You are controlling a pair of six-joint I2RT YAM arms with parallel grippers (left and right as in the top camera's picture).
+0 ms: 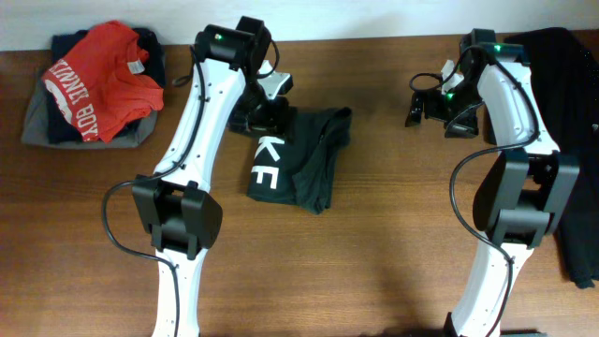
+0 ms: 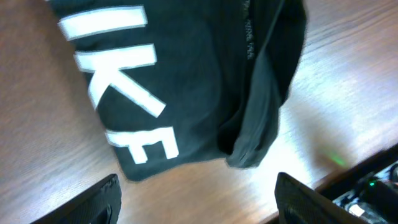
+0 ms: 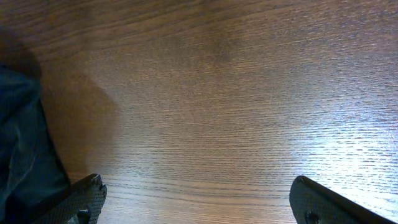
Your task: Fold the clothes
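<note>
Overhead: left arm [image 1: 201,112] overlaps T-shirt [image 1: 309,159]; maybe garment [image 1: 580,187] right

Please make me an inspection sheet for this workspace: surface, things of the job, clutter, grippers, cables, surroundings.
Surface: brown wooden table, no marks seen.
Job's things: black T-shirt lying in a compact bundle at centre, white letters showing, one edge bunched.
Clutter: red tee on a clothes pile at the far left; dark garment along the right edge.
Grippers: left gripper open above the shirt, empty; right gripper open over bare wood, empty.
Cables: black cable looping beside each arm.
Surroundings: nothing seen.
</note>
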